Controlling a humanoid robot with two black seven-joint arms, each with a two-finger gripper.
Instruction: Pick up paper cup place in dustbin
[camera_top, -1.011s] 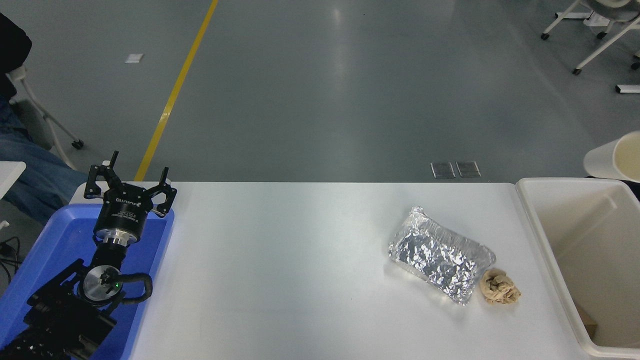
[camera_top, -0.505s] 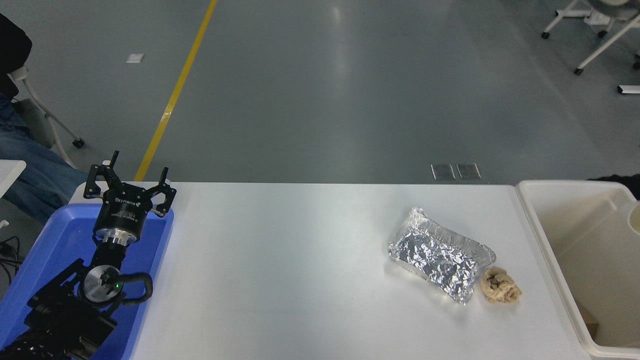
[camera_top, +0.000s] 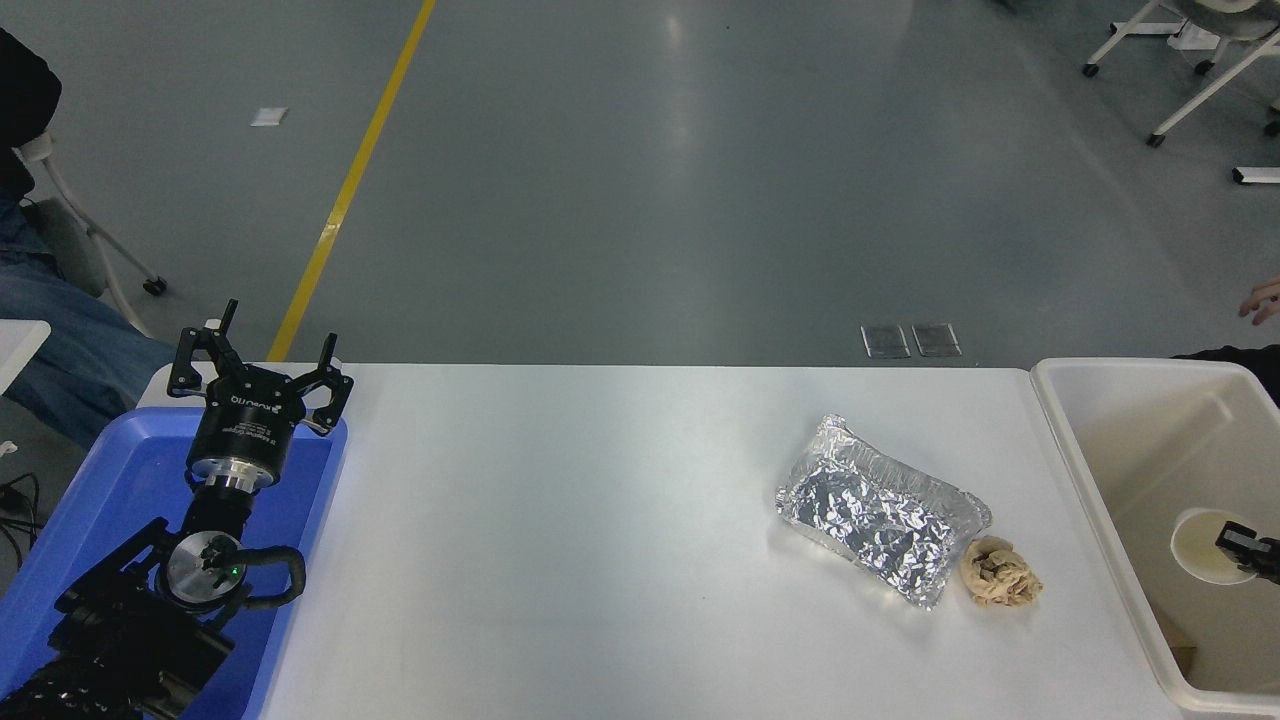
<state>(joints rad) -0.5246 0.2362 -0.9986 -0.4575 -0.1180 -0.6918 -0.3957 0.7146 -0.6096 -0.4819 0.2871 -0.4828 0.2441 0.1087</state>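
Grey floor runs behind the white table (camera_top: 600, 520), with the dustbin (camera_top: 1090, 470) at its right end. My left gripper (camera_top: 262, 375) sits parked over the blue tray (camera_top: 110, 480), jaws spread wide. I see the paper cup (camera_top: 1203, 543) inside the bin, rim up, my right gripper (camera_top: 1250, 550) touching it at the frame edge. Whether those jaws clamp it I cannot tell; pulling away while clamped could lift the cup out again.

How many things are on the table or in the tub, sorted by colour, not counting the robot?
Silver: 1, foil container
Brown: 2, crumpled paper ball, cardboard piece in the bin
Blue: 1, tray
Cream-white: 2, dustbin, paper cup
Total: 6
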